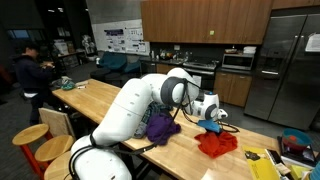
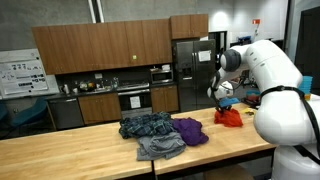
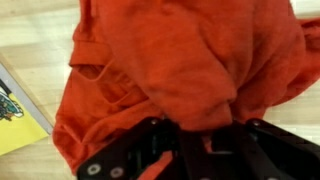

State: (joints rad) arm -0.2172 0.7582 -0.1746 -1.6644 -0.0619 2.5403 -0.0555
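An orange-red cloth [image 3: 180,60] fills most of the wrist view, bunched into folds, with a gathered fold pinched between the black fingers [image 3: 150,150] of my gripper [image 3: 200,125]. In both exterior views the cloth [image 1: 217,142] [image 2: 229,116] lies crumpled on the wooden table [image 1: 110,95] with the gripper [image 1: 212,118] [image 2: 225,100] down on top of it, shut on the fabric. A purple cloth [image 1: 160,126] [image 2: 192,130] lies close beside it, and a blue-grey pile of clothes [image 2: 150,128] lies further along.
A yellow printed sheet [image 3: 15,115] lies on the table next to the orange-red cloth. Yellow and other items [image 1: 265,160] crowd the table end. Wooden stools [image 1: 40,140] stand along the table. A person [image 1: 28,70] stands at the far end. Kitchen cabinets and appliances [image 2: 130,95] lie behind.
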